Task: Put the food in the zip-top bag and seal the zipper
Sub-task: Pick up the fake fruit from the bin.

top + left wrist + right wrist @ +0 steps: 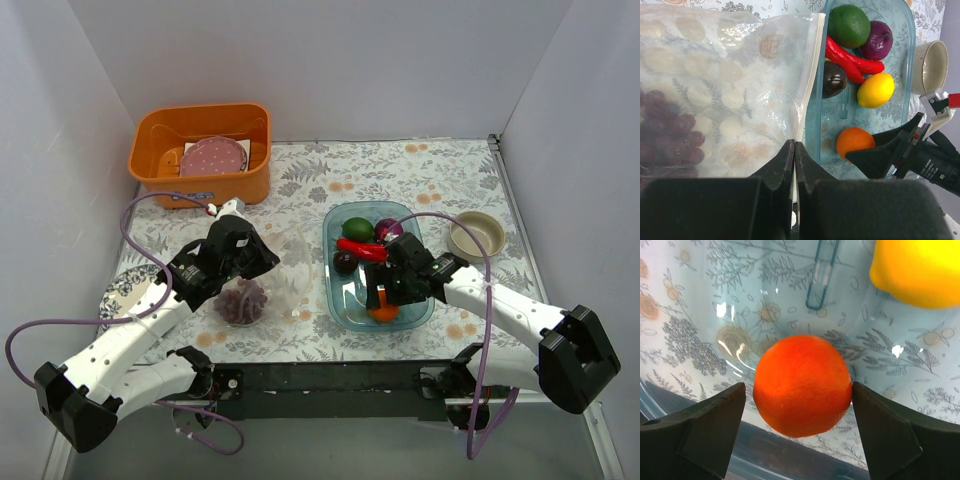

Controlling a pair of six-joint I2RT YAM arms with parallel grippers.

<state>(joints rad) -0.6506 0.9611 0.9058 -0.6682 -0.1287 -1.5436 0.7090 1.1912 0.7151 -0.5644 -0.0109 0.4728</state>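
Note:
The clear zip-top bag (288, 268) (730, 75) lies left of the blue tray (340, 300) with the dark red grape bunch (242, 300) (665, 130) inside it. Its zipper (812, 75) runs along the mouth edge facing the tray. My left gripper (268, 262) (794, 144) is shut on the bag's edge near the mouth. In the tray lie the orange (802, 385) (852, 141), lemon (876, 90), chili (850, 61), green fruit (849, 25), purple piece (877, 40) and dark piece (834, 79). My right gripper (382, 300) (799, 395) stands open astride the orange, which rests on the tray floor.
An orange basket (150, 150) at the back left holds a pink dotted plate (212, 157). A beige bowl (476, 235) (932, 65) sits right of the tray. A patterned plate (125, 290) lies at the left under my left arm. White walls enclose the table.

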